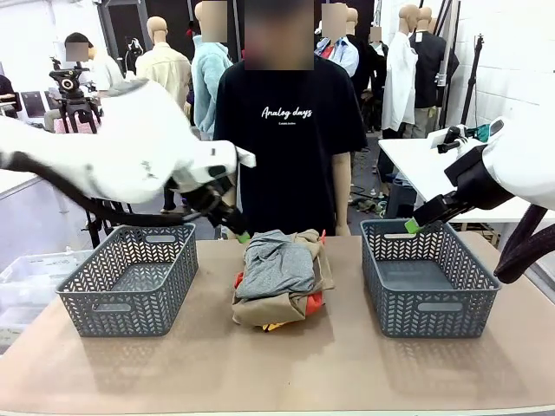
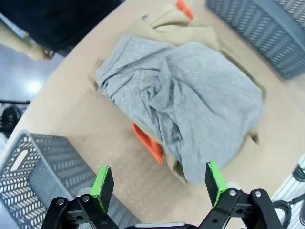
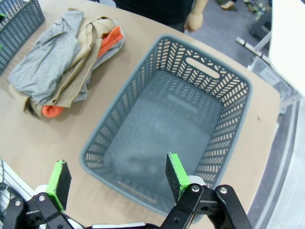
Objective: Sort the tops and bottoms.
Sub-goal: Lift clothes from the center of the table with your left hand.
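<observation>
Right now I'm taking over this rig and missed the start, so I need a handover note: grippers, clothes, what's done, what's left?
Open and holding nothing: left gripper, above the clothes pile.
Open and holding nothing: right gripper, above the right basket.
The pile lies mid-table between the baskets, with the light grey garment on top and the khaki-tan garment and orange-red garment beneath.
Done: nothing; neither the left basket nor the right one holds any clothes.
Left: sort every garment.
</observation>
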`<state>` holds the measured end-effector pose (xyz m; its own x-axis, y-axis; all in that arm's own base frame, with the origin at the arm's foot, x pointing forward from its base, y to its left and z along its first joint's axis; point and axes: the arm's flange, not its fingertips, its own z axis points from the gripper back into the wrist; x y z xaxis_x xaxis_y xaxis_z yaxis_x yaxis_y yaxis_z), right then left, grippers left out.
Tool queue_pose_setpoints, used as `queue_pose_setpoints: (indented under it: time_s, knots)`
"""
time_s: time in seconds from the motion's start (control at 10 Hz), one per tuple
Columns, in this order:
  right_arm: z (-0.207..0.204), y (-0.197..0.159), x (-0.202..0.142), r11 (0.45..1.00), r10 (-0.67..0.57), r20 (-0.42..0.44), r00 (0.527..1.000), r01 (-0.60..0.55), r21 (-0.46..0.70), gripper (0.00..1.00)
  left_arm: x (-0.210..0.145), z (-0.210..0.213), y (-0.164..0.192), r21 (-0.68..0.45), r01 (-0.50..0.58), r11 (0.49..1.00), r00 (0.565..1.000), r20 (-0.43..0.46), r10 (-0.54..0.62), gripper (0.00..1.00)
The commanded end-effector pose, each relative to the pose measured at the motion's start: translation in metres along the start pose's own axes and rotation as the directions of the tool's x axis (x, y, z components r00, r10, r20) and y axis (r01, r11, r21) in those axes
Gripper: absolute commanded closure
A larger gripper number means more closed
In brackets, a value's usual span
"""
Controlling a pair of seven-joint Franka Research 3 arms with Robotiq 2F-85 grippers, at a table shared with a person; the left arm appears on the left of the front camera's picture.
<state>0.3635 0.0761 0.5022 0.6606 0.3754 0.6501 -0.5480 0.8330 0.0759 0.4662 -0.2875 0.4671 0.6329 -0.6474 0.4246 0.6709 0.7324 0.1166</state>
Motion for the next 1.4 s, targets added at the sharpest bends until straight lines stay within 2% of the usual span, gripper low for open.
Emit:
queue_pose_setpoints:
  time_s: [0.0,0.4,0.8,1.1,1.2,1.3]
  knots:
    - [-0.001,-0.002,0.0,1.0,-0.007,0.006,1.0,0.007,0.019,0.0,0.031,-0.014,-0.015,0.075,-0.006,0.997,0.997,-0.081,0.012,0.0]
    - [-0.001,-0.002,0.0,1.0,-0.007,0.006,1.0,0.007,0.019,0.0,0.05,-0.044,-0.02,0.049,-0.037,0.998,0.987,-0.154,0.044,0.0]
    - [-0.001,-0.002,0.0,1.0,-0.007,0.006,1.0,0.007,0.019,0.0,0.065,-0.077,-0.003,-0.028,-0.105,0.994,0.973,-0.212,0.097,0.0]
    - [-0.001,-0.002,0.0,1.0,-0.007,0.006,1.0,0.007,0.019,0.0,0.069,-0.099,0.005,-0.091,-0.117,0.989,0.967,-0.236,0.093,0.0]
    - [-0.001,-0.002,0.0,1.0,-0.007,0.006,1.0,0.007,0.019,0.0,0.071,-0.103,0.008,-0.118,-0.129,0.985,0.962,-0.258,0.095,0.07]
    - [-0.001,-0.002,0.0,1.0,-0.007,0.006,1.0,0.007,0.019,0.0,0.072,-0.107,0.01,-0.115,-0.134,0.984,0.961,-0.259,0.1,0.26]
